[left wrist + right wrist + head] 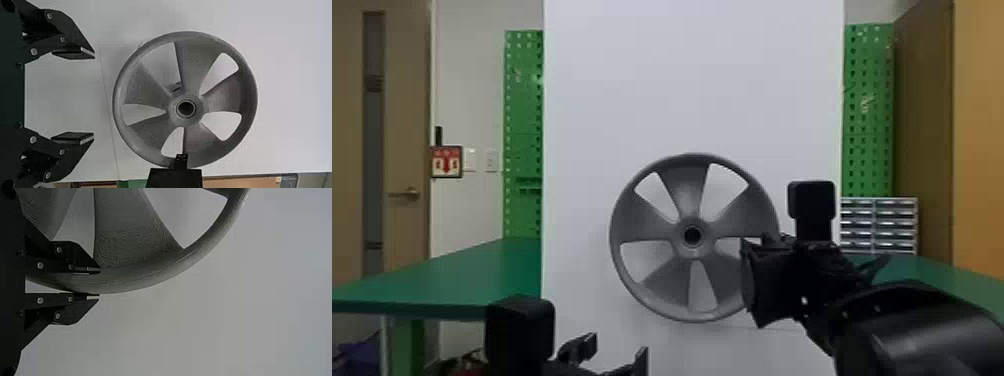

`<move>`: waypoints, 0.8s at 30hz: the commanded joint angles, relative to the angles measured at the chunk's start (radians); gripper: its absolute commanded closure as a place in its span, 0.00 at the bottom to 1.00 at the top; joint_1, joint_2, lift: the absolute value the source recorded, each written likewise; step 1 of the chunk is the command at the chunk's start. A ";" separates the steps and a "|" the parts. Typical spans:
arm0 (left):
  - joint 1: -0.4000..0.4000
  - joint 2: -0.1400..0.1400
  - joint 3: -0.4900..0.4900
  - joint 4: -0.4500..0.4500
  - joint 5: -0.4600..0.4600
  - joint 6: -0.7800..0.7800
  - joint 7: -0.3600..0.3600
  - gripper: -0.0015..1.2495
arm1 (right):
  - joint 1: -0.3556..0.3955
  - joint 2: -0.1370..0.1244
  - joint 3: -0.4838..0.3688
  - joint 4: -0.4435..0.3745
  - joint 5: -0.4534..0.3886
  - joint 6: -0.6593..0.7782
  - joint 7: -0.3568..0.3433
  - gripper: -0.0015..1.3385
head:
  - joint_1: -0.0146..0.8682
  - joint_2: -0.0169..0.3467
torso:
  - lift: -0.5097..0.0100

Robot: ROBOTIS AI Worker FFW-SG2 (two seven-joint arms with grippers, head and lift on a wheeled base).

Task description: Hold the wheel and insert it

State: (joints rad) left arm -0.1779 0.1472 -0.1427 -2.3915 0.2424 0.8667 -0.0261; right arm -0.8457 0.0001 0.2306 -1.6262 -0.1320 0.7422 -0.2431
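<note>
Stage of work, from my remote station: the hold is made, and the insertion looks outstanding. The grey wheel (pixel 648 222) is upright in front of the white board (pixel 692 75), its face towards the head camera. The right tool (pixel 100 283) is closed on the rim (pixel 156 276) at the robot's right side of the wheel, one finger (pixel 83 269) inside the rim and the other outside. I judge the grip sound enough to carry on.

The left tool (pixel 94 95) is open, its fingers well apart with nothing between them, below and to the left of the wheel in the head view. It bears no part of the load.

The hub (pixel 172 113) has a dark bore (pixel 186 109), and I find no shaft end in it. Through an opening beside the hub I note a small dark piece (pixel 177 87) behind the wheel. It may be the mount, which would put the bore off its line; I cannot confirm that, nor how far the back of the hub is from the board.

Left to do, in my assessment: centre the bore on the mount, keep the wheel square, push it home, then release the rim. Held at one side only, the wheel could tilt under that push.
</note>
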 commanded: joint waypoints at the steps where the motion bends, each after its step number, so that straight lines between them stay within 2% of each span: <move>1: 0.000 0.000 0.000 0.000 0.000 0.000 0.000 0.41 | -0.003 0.001 -0.002 0.009 0.008 -0.004 -0.032 0.85 | 0.02 0.37 | 0.06; 6: 0.000 0.000 0.000 0.000 0.002 0.000 0.000 0.41 | -0.010 0.001 -0.007 0.042 0.008 -0.030 -0.042 0.86 | 0.02 0.37 | 0.06; 13: 0.000 0.002 -0.002 0.000 0.000 0.000 0.000 0.41 | -0.009 0.001 0.004 0.046 -0.008 -0.064 -0.097 0.86 | 0.02 0.37 | 0.06; 24: -0.006 0.005 -0.012 0.000 -0.002 0.000 0.009 0.41 | -0.015 0.001 0.015 0.048 -0.066 -0.087 -0.228 0.86 | 0.02 0.37 | 0.06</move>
State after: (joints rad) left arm -0.1816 0.1504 -0.1520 -2.3915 0.2408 0.8667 -0.0184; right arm -0.8571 -0.0002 0.2423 -1.5798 -0.1770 0.6653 -0.2929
